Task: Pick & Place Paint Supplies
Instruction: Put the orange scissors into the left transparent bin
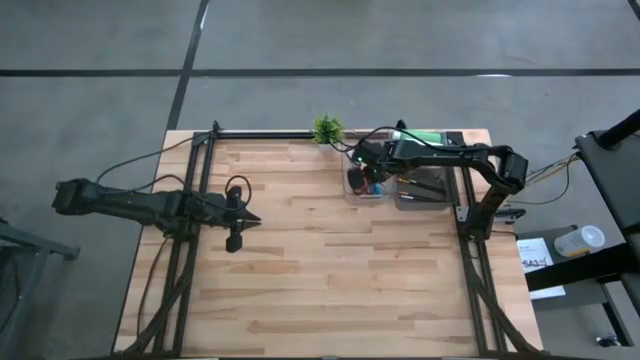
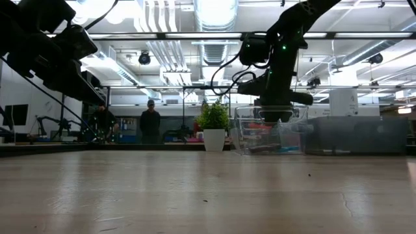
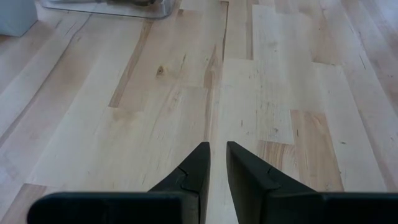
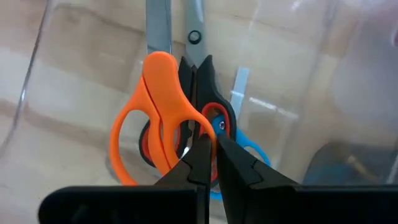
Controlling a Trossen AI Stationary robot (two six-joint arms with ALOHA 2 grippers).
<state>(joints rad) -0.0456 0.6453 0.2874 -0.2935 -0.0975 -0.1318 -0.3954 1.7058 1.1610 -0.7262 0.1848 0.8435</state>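
My right gripper (image 4: 211, 146) is shut and points down into a clear bin (image 2: 270, 130) at the table's far right. In the bin are orange-handled scissors (image 4: 152, 118), black-and-red scissors (image 4: 208, 93) and blue-handled scissors (image 4: 249, 149). The fingertips are closed on the orange-handled scissors' handle ring (image 4: 217, 118). In the high view my right gripper (image 1: 362, 172) is over this clear bin (image 1: 366, 190). Beside it, a grey bin (image 1: 420, 190) holds thin dark sticks, the only paint supplies that show. My left gripper (image 3: 217, 149) waits over bare wood at the left (image 1: 250, 215), its fingers a narrow gap apart with nothing between them. My right gripper's shut fingertips pinch the orange-handled scissors' handle ring (image 4: 221, 124). The orange-handled scissors are held above the others in the bin.
A small green potted plant (image 1: 327, 128) stands at the far edge, left of the bins. A green thing (image 1: 420, 136) lies behind the grey bin. Dark frame rails (image 1: 200, 180) run along both table sides. Bare wood fills the middle and near part. People stand in the room beyond (image 2: 151, 120).
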